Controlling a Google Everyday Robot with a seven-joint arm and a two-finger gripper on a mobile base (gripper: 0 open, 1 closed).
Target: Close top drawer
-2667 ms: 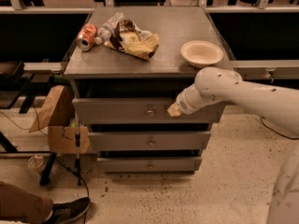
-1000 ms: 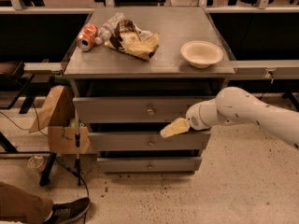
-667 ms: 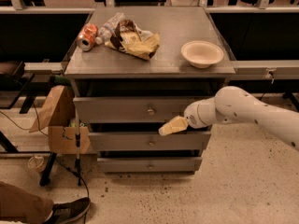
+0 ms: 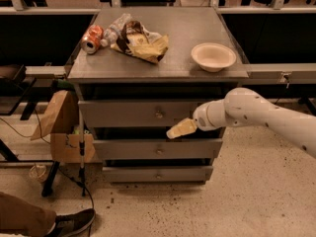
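Observation:
The top drawer [image 4: 128, 113] is the widest grey front of three, with a small metal knob [image 4: 159, 114] at its centre. It stands a little forward of the two drawers below, with a dark gap above it. My gripper [image 4: 178, 129] hangs in front of the cabinet, just below the top drawer's lower edge and right of the knob. It is over the gap above the middle drawer [image 4: 158, 149]. Its yellowish fingers are spread open and hold nothing. The white arm [image 4: 256, 117] reaches in from the right.
On the cabinet top [image 4: 173, 63] lie an orange can [image 4: 92, 38], a crumpled chip bag [image 4: 140, 41] and a white bowl [image 4: 213, 56]. A bottom drawer [image 4: 157, 173] sits lowest. A cardboard box and paper bag [image 4: 61, 127] stand at the left, with a person's shoe [image 4: 71, 221] on the floor.
The gripper has come off the right part of the top drawer's front and dropped below it. Over the last second it has barely shifted. The drawer front has moved in slightly.

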